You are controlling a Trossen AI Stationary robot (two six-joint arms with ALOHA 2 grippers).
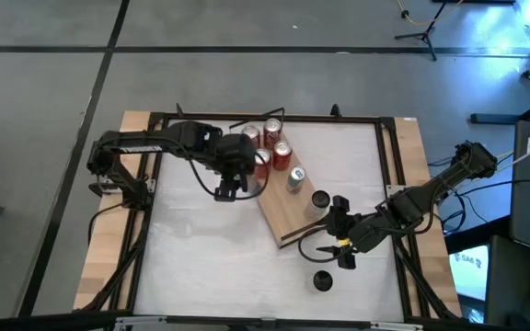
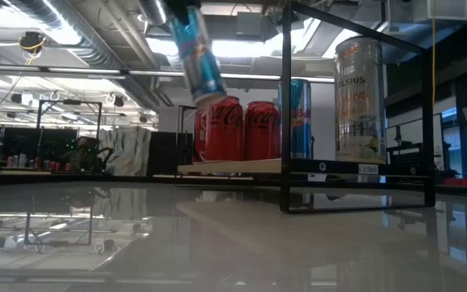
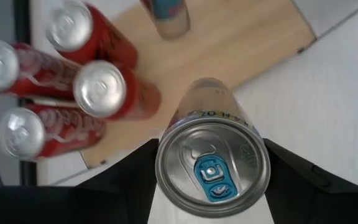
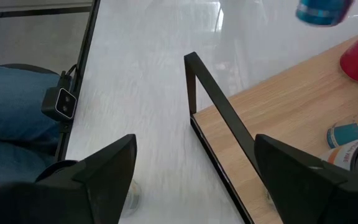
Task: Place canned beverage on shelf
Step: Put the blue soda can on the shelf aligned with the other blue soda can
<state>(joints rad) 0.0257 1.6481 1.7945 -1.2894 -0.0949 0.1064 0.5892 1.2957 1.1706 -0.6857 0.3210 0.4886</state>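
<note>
Now holding a tilted blue can [image 3: 211, 168] in the left hand [image 1: 232, 173] above the shelf [image 1: 288, 216] edge, close beside the red cans [image 3: 101, 93], right hand [image 1: 339, 241] wide and empty near the shelf's rail, could bump those and tip them.

held can's [image 3: 212, 163] label unreadable

White table [image 1: 201, 248] carries shelf [image 1: 283, 216]; cans [image 1: 271, 138] on shelf.
</note>
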